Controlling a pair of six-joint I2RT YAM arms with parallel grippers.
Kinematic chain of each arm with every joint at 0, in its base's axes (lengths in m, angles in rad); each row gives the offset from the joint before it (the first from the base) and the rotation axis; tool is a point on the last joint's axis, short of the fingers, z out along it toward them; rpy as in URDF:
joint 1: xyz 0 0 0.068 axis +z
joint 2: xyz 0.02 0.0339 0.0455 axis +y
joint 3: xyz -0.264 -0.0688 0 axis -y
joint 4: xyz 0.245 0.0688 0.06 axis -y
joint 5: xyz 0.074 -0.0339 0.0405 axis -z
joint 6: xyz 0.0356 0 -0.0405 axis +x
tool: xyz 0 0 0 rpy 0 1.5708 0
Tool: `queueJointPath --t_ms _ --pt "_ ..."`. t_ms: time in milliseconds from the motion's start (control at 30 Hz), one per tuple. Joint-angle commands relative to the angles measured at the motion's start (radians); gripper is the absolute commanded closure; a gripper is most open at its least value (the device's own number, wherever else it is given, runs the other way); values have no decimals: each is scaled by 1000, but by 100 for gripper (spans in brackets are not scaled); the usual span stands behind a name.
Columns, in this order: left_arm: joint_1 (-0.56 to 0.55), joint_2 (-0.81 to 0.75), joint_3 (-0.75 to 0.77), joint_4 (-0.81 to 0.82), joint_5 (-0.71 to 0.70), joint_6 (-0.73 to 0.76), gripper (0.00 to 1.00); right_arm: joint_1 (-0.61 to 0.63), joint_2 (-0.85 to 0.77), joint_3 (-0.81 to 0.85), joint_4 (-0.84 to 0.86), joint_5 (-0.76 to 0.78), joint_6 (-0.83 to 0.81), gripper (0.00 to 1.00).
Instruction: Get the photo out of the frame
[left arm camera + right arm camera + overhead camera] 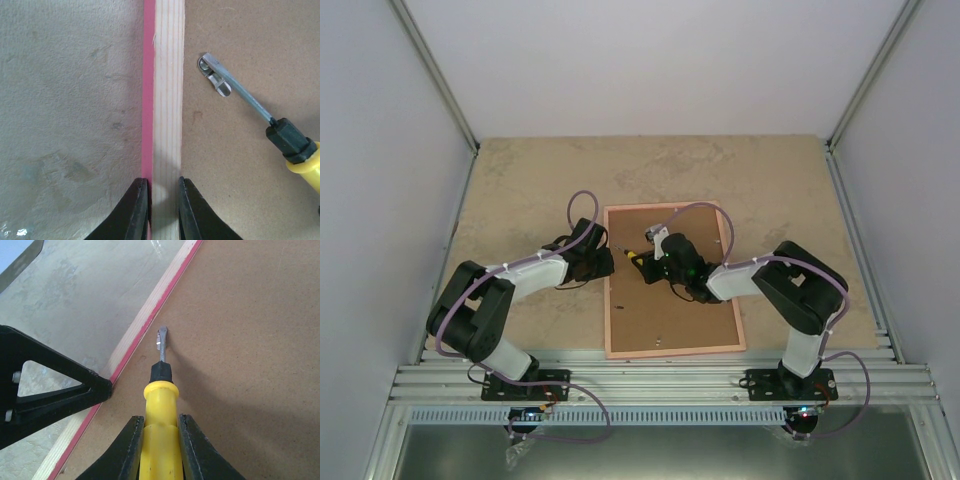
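Frame (pixel 675 350): lies face down on the bench (pixel 520 190), roughly midway between the two arms, with its long sides running away from their bases.
Frame edge: the left wrist view shows a pale wood rail with a pink strip on its outer side.
Backing board (pixel 665 318): brown fibreboard that fills the frame's back and faces up.
Photo: cannot be seen in any view, since only the back of the frame shows.
Left pincer (pixel 163 187): nearly closed across the left rail of the frame, one finger on the pink outer side and the other on the board side.
Right pincer (pixel 160 422): closed around the yellow handle of a screwdriver (pixel 161 397) and reaching in over the board.
Screwdriver: points toward the left rail, with a black collar ahead of the handle, then a thin metal blade.
Blade tip: rests at a small metal tab (pixel 215 75) fixed on the board just inside the left rail; I cannot tell whether it is under the tab or on top of it.
Arms: both pincers work at the same left rail and are near each other but not touching.
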Motion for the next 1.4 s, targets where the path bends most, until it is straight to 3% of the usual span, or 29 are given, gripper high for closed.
queueJointPath --t_ms 0,500,933,1133,1267,1367 --pt "-1 -4 -4 -20 12 -19 88 0 -16 15 -76 -26 -19 99" --pt "-1 -49 -23 -28 -26 -69 89 -28 -217 -16 -143 53 -91 99" --pt "-3 -263 -217 101 -59 -402 91 -88 -408 -135 -174 139 -142 100" --pt "-61 -370 -305 152 -107 -582 87 -106 -451 -154 -173 128 -140 100" --pt "-102 -406 -335 183 -115 -639 77 -111 -461 -160 -173 118 -137 100" --pt "-103 -409 -290 98 -142 -590 64 -116 -470 -165 -174 115 -139 100"
